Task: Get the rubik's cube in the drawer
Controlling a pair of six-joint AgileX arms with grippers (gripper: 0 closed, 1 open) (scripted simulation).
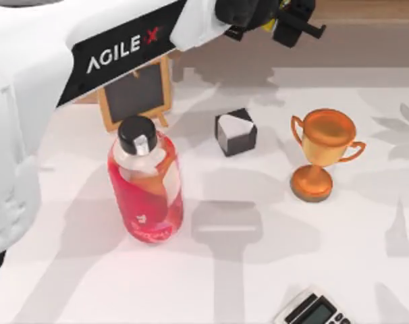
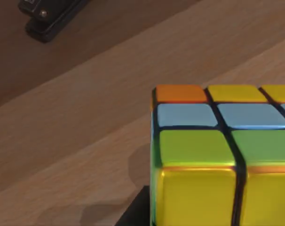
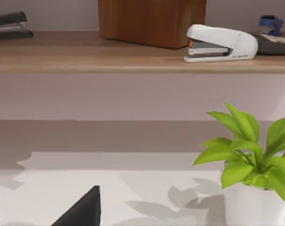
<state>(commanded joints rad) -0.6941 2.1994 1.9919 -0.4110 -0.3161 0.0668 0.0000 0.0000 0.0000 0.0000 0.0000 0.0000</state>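
Reaching across the back of the desk [image 1: 272, 283], the left arm ends at the top edge of the top view, where its end effector [image 1: 285, 20] sits over the brown wooden strip there; a patch of yellow shows between the dark fingers. That end effector is clenched on the rubik's cube. From the left wrist view the rubik's cube [image 2: 222, 155] sits very close to the camera, orange, yellow, blue and green stickers on a black grid, above a wooden shelf surface [image 2: 86, 122]; a black stapler [image 2: 48, 19] lies farther off on the darker wood. On the desk in the top view: a red-filled bottle [image 1: 145, 179] with a black cap at left, a small framed chalkboard [image 1: 133, 94] behind it, a black-and-white cube [image 1: 235, 131] near centre, a bronze trophy [image 1: 319, 155] to its right, and a calculator [image 1: 312, 310] at the front edge. Right wrist view: a shelf [image 3: 133, 59] carrying a white stapler [image 3: 220, 43], a brown box [image 3: 152, 21] and a dark stapler [image 3: 11, 26], with a potted plant [image 3: 250, 160] on the desk below.
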